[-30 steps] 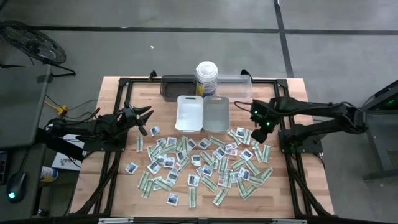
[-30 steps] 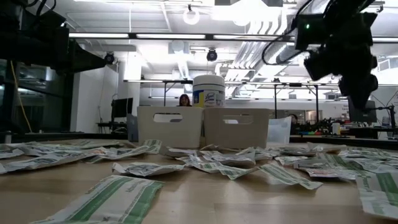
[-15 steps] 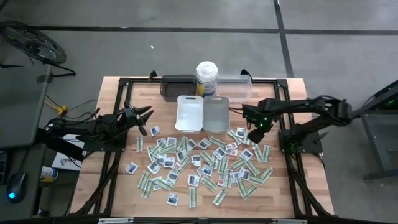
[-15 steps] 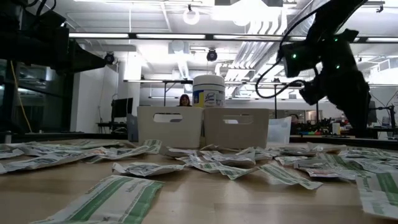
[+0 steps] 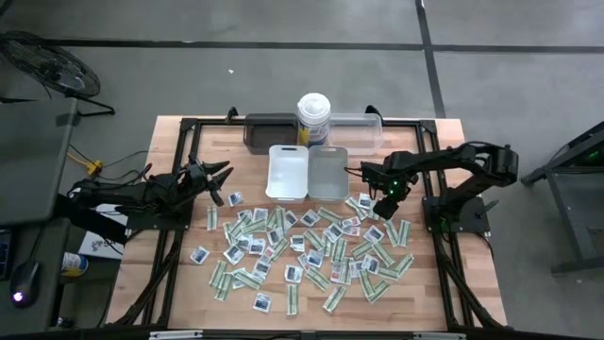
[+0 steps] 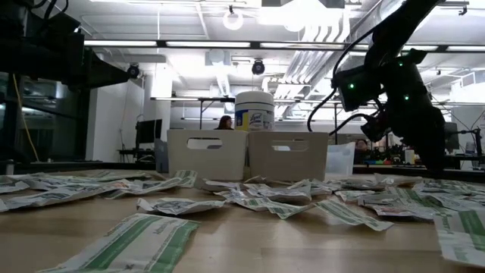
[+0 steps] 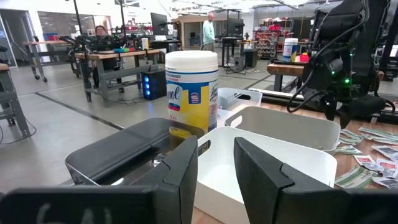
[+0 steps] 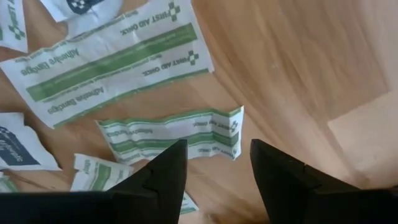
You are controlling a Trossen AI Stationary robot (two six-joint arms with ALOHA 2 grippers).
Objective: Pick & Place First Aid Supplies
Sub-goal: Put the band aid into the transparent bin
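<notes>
The first aid supplies, white sachets and green-and-white strips, lie scattered flat on the wooden table's middle. My right gripper hangs over the pile's far right part, pointing steeply down, open with nothing between its fingers. A crumpled green-and-white strip lies on the wood just ahead of its fingertips, and a longer strip beyond it. My left gripper waits level at the table's left, open and holding nothing, facing the trays.
A white tray and a grey tray stand side by side beyond the pile. Behind them are a dark tray, a tall white canister and a clear tray. Bare wood lies right of the trays.
My right gripper has come down toward the supplies at the pile's right and shifted a little toward the table's left, tipping from a slant to point steeply down. Its fingers stay apart.
</notes>
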